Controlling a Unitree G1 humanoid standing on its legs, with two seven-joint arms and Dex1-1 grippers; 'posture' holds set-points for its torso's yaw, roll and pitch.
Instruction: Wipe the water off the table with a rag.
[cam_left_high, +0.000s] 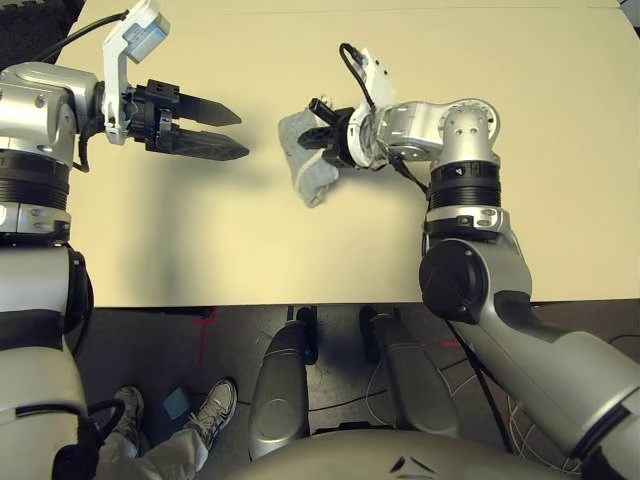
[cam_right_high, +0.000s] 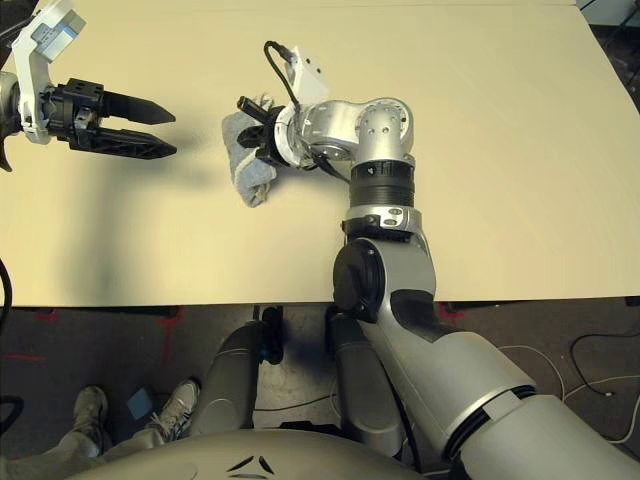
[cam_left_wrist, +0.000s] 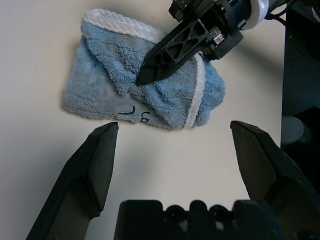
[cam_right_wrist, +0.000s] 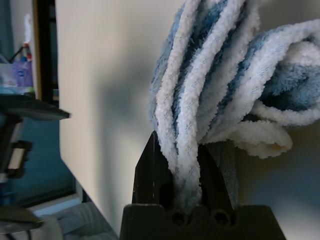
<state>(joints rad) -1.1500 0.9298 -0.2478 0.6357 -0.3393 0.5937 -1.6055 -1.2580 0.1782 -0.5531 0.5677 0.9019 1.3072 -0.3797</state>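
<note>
The grey-blue rag (cam_left_high: 308, 160) with white edging (cam_left_wrist: 198, 92) lies bunched on the cream table (cam_left_high: 330, 240) near its middle. My right gripper (cam_left_high: 322, 128) is shut on a fold of the rag (cam_right_wrist: 185, 130), its fingers (cam_left_wrist: 170, 52) pressed into the cloth from the right. My left gripper (cam_left_high: 235, 132) hovers open to the left of the rag, a short gap away, nothing between its fingers (cam_left_wrist: 95, 165). A small dark mark (cam_left_wrist: 137, 114) shows on the cloth. The wet spots are hidden or out of view.
The table's front edge (cam_left_high: 300, 304) runs below the arms. A person's shoes (cam_left_high: 210, 408) rest on the floor under the table at the left. Bare tabletop stretches to the right (cam_right_high: 520, 150) and towards the back.
</note>
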